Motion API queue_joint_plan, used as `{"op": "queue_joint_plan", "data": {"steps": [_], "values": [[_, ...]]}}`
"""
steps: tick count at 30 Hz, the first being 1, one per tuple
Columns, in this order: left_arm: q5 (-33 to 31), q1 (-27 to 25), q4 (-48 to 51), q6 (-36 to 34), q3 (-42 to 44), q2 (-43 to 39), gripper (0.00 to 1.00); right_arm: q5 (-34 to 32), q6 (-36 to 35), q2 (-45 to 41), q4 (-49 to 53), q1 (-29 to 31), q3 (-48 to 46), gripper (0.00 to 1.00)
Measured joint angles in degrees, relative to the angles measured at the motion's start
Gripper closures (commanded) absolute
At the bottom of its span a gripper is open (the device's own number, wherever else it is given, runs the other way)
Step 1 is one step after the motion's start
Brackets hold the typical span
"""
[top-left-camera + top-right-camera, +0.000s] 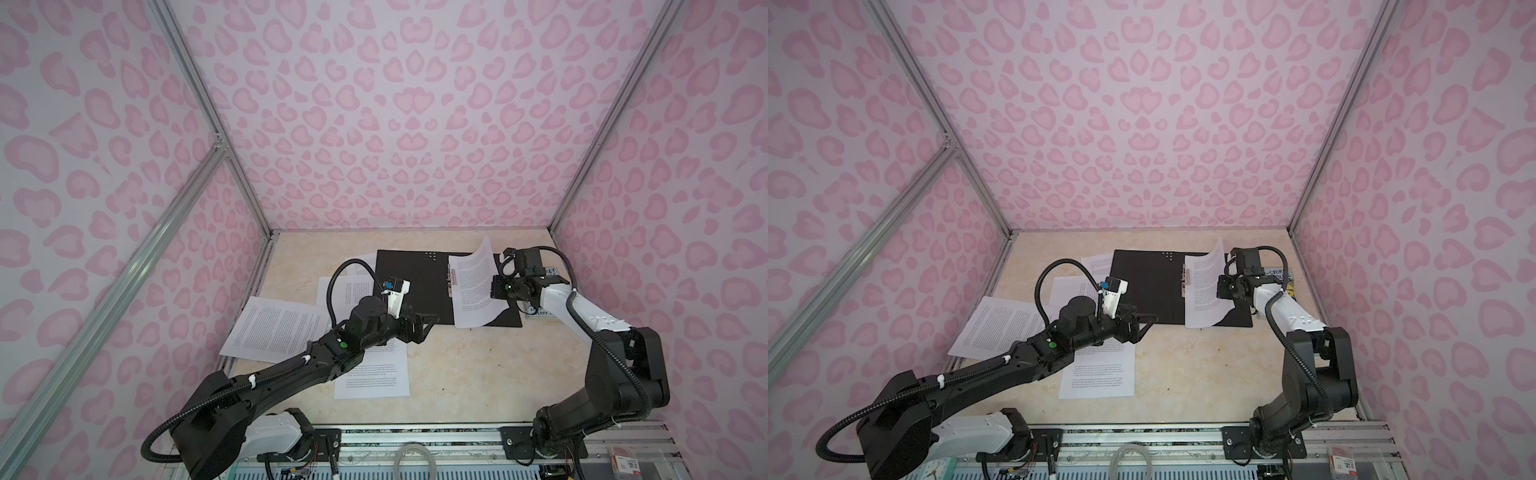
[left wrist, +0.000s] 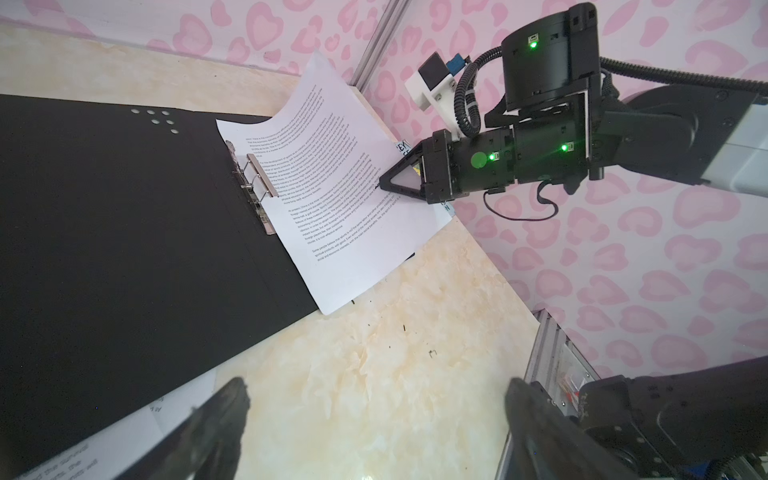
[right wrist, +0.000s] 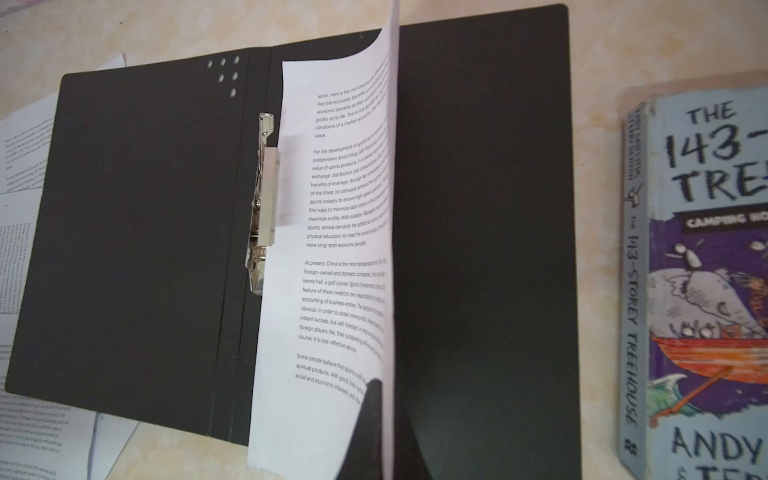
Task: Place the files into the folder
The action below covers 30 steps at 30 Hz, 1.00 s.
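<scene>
Furthest left, in both top views, three or four loose sheets (image 1: 278, 332) of printed white paper lie flat and scattered on the marbled table (image 1: 457, 374). One is angled at the table's left edge, one lies squarely toward the front, and others are tucked partly under the left side of the folder (image 1: 415, 291). The left gripper (image 1: 430, 326) hangs above them, just by the folder's near left corner. Its fingers (image 2: 232, 407) are spread wide with only bare table between them, and they touch no paper. The folder lies open and flat in the middle of the table, black inside facing up, with its metal clip (image 2: 255, 183) along the spine. To the right of the clip, one sheet (image 3: 332, 249) rests with its left edge on the folder's right-hand panel, just beside the clip. From there the page curls upward, so its right edge stands nearly vertical. The right gripper (image 2: 380, 187) is closed tightly on that raised right edge, about midway along it, and the paper passes between the fingertips. The right wrist view shows the page edge-on, running straight up from one dark finger (image 3: 372, 411). Right of the folder, a paperback book (image 3: 706, 270) with a blue and purple cover lies flat on the table, apart from the folder's edge.
</scene>
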<state>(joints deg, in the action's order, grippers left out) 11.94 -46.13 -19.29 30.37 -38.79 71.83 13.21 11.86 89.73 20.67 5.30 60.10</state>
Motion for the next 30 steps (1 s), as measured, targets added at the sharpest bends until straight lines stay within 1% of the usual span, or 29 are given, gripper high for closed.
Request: {"op": "queue_joint_plan", "data": {"steps": [12, 30], "values": [[0.0, 0.0, 0.33, 0.0, -0.55, 0.76, 0.02, 0.31, 0.55, 2.69, 0.2, 0.17, 1.81, 1.0], [0.04, 0.0, 0.72, 0.02, -1.2, 2.29, 0.02, 0.28, 0.98, 3.89, 0.2, 0.22, 2.82, 1.0]]}}
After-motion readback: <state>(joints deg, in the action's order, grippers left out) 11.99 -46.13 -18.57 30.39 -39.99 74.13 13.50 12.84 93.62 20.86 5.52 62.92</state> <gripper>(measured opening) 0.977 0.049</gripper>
